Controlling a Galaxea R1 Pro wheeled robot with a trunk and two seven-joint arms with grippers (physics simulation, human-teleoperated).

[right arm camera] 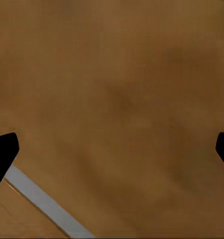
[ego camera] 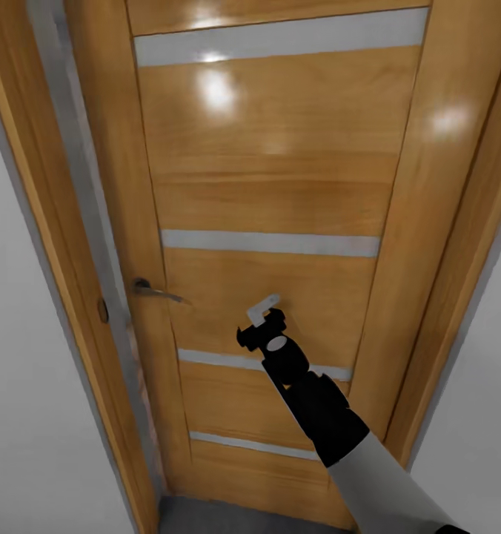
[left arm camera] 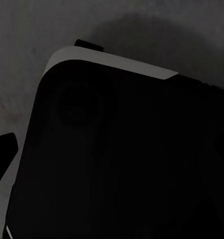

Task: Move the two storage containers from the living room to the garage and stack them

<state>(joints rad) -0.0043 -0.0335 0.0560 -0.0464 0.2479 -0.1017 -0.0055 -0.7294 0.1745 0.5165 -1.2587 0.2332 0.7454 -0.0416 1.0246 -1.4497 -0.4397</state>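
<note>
I am standing right in front of a wooden door. It has pale grey stripes across it, and it is slightly open. My right arm reaches up toward it, and my right pincer is very close to the wood, maybe touching it. In my right wrist view the two dark tips sit far apart at the edges, with the door's brown wood and one grey stripe between them. So this pincer is wide apart and holds nothing.

The door handle is off to the side of my pincer, nearer the door's edge. My pincer is not on it.

My left wrist view is dark. It looks at a black rounded part of my own body over a grey floor. I cannot tell if my left pincer is apart or together.

I see no orange boxes here, so I cannot say where they are.

I think I am at the step of getting through this door on my way between rooms. Next I need to get the door open wider. That may mean pushing on the wood.
</note>
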